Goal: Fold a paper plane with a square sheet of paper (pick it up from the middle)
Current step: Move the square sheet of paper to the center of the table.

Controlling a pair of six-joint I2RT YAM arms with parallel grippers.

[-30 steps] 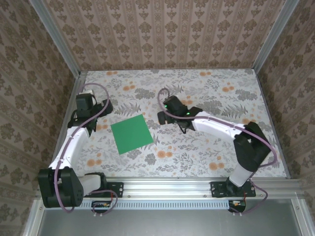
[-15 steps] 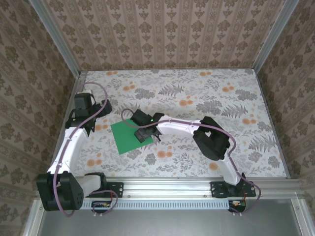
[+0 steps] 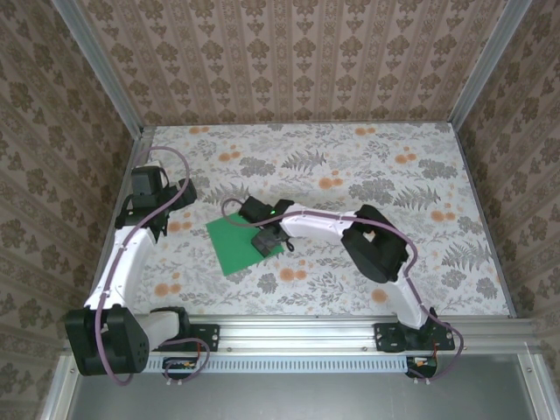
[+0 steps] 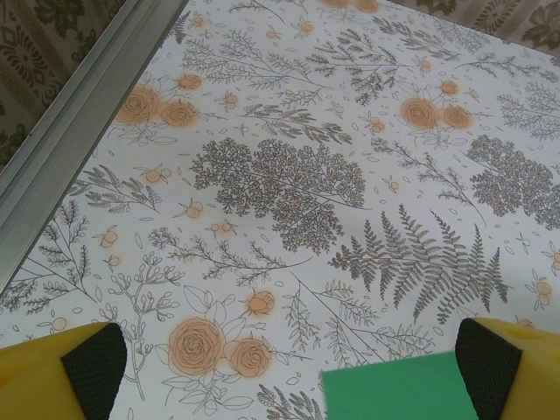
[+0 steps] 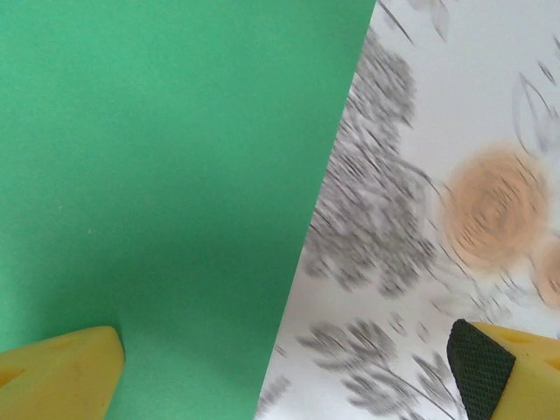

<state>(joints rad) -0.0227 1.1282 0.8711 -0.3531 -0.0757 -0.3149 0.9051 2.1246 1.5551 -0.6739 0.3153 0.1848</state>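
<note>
1. The green paper sheet point(image 3: 234, 248) is lying flat and unfolded on the floral table point(image 3: 376, 157). It is left of centre and towards the near side, with its corners turned diagonally to the table's sides.
2. The right gripper point(image 3: 267, 241) is pressing a finger on the sheet and sliding it to the right, jaws spread wide and holding nothing. In the right wrist view this gripper point(image 5: 280, 376) is straddling the straight edge of the sheet point(image 5: 175, 175), one finger on green paper and the other above bare table.
3. The left gripper point(image 3: 157, 223) is standing left of the sheet and apart from it, its jaws likewise wide and empty. In the left wrist view the gripper point(image 4: 293, 376) is framing a corner of the sheet point(image 4: 398, 389) near its right finger.
4. A metal frame rail point(image 4: 79, 122) is running along the table's left edge, close beside the left arm and narrowing the room there.
5. Floral surface is stretching broadly far and right of the sheet, up to the wallpapered walls point(image 3: 289, 61).
</note>
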